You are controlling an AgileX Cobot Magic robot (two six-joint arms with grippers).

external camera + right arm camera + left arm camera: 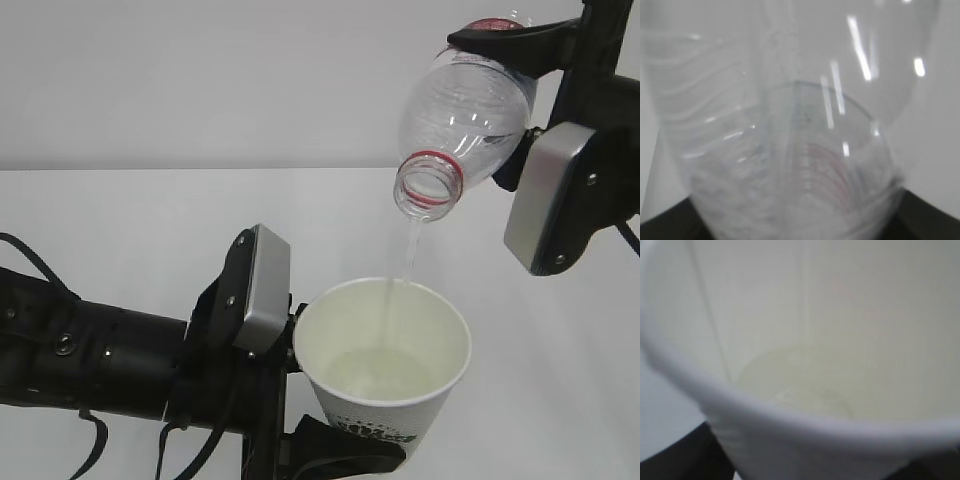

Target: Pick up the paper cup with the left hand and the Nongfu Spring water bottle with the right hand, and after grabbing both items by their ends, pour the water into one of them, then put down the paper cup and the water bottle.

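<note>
The white paper cup (385, 385) is held upright at lower centre, my left gripper (335, 450) shut on its lower wall. Above it, the clear Nongfu Spring water bottle (465, 110) is tilted mouth-down, its red neck ring over the cup. My right gripper (512, 100) is shut on the bottle's body. A thin stream of water (405, 255) falls from the mouth into the cup, where a shallow pool (385, 368) lies. The left wrist view is filled by the cup (805, 315) and its pool (790, 380). The right wrist view shows only the blurred bottle (790, 150).
A white tabletop (150, 220) runs under both arms to a pale grey wall behind. The left arm's silver-grey wrist box (262, 290) sits just left of the cup; the right arm's box (550, 195) hangs right of the bottle.
</note>
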